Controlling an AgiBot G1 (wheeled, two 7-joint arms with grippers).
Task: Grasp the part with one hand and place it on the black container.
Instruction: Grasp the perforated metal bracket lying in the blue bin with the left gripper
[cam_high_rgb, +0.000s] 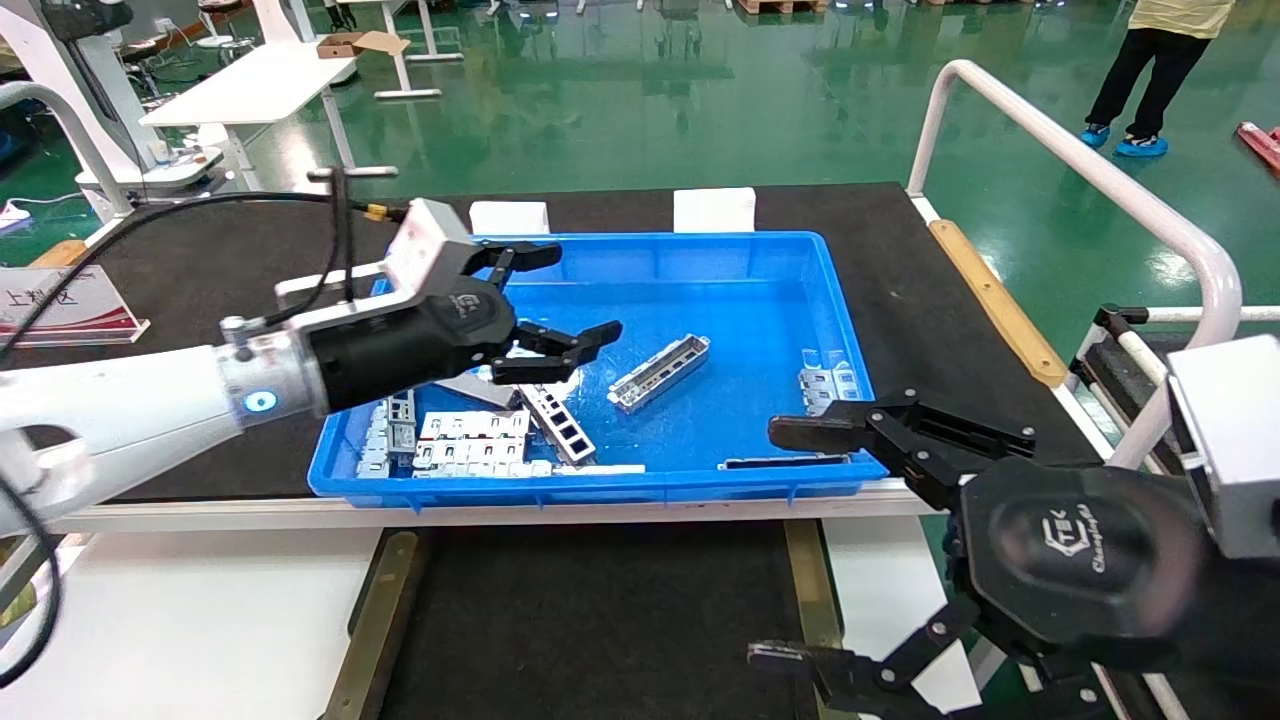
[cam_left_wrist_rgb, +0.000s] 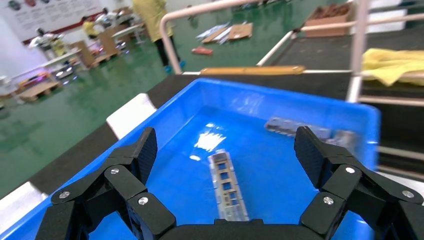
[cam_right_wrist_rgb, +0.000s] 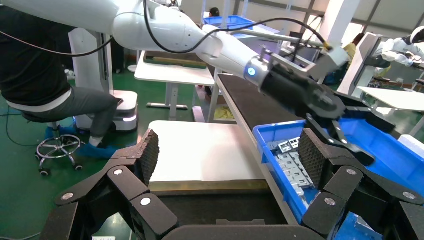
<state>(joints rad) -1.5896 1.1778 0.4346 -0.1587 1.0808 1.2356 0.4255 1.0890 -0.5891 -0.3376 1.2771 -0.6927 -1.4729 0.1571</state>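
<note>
White arm casings are ending in black grippers (cam_high_rgb: 555, 300) with silver screws; a blue ring light is glowing.

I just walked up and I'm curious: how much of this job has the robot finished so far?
Nothing is placed yet: the shallow black container holds no parts. The open left gripper hovers over the blue plastic crate, apparently lining up with a slim silver metal channel part. Grasping and placing remain. The open right gripper waits beside the container.

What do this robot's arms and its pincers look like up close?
Both arms are glossy white. The left arm has a glowing blue ring at the wrist, black cables and a white camera box. The left pincer and right pincer are matte black with ribbed fingers, silver screws and a printed logo.
</note>
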